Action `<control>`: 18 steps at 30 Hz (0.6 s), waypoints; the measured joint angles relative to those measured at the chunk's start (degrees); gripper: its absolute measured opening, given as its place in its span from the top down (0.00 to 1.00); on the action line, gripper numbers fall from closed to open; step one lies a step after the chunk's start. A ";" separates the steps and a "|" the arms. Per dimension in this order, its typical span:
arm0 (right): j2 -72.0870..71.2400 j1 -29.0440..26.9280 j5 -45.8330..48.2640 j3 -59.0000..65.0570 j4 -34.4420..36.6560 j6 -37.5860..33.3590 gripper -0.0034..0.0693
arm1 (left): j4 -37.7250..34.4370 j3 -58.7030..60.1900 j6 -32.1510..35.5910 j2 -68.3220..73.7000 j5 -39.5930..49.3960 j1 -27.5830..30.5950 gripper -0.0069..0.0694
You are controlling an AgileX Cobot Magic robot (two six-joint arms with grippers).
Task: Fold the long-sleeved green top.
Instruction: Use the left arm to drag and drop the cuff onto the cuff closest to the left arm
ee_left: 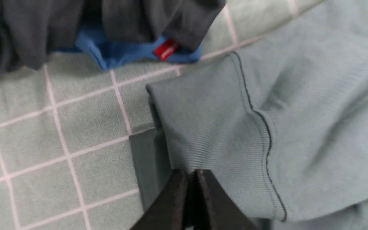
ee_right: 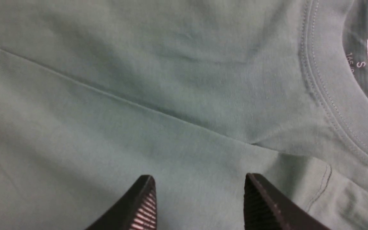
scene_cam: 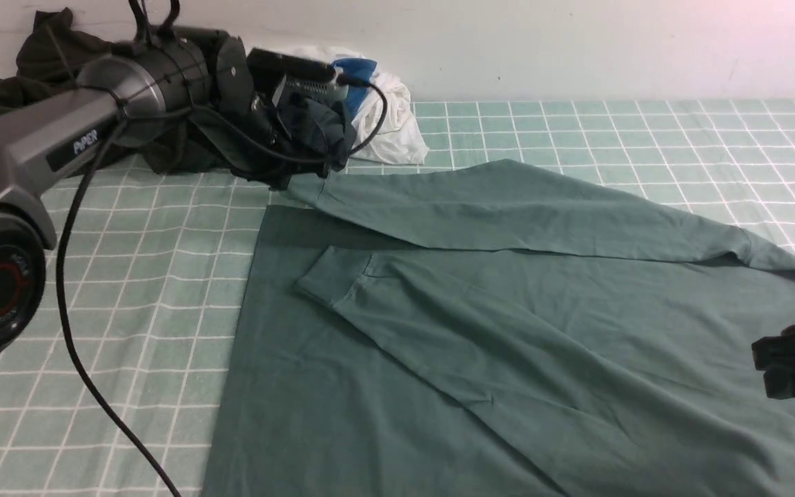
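Green cotton top [scene_cam: 508,310] lies spread over the gridded cloth [scene_cam: 108,310], one sleeve [scene_cam: 342,297] already angled across the body, the far sleeve [scene_cam: 528,221] stretched along its far edge. The left claw [ee_left: 192,174] is pinched on that far sleeve's cuff [ee_left: 209,127]; the right claw [ee_right: 200,179] stands wide above the body, holding nothing. The grip seems to take only a little ribbing, so a quick pull could slip it free. Dragging instead of lifting might ruck the body or disturb the folded sleeve. Dark clothes [scene_cam: 315,121] and a white garment [scene_cam: 394,117] crowd the left claw, and its swing could snag them.
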 joint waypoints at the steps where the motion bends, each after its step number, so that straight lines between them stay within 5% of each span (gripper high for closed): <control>1: 0.00 0.00 -0.02 0.00 0.22 -0.52 0.46 | 0.00 0.00 0.05 -1.37 0.91 -0.49 0.89; 9: 0.00 0.00 -0.07 0.00 3.93 -3.33 0.46 | -0.91 2.83 0.19 -11.66 11.08 -3.75 0.90; 18: -0.06 0.00 2.81 -0.96 9.66 -7.05 0.46 | -5.78 35.94 -1.07 -38.24 10.18 -5.32 0.90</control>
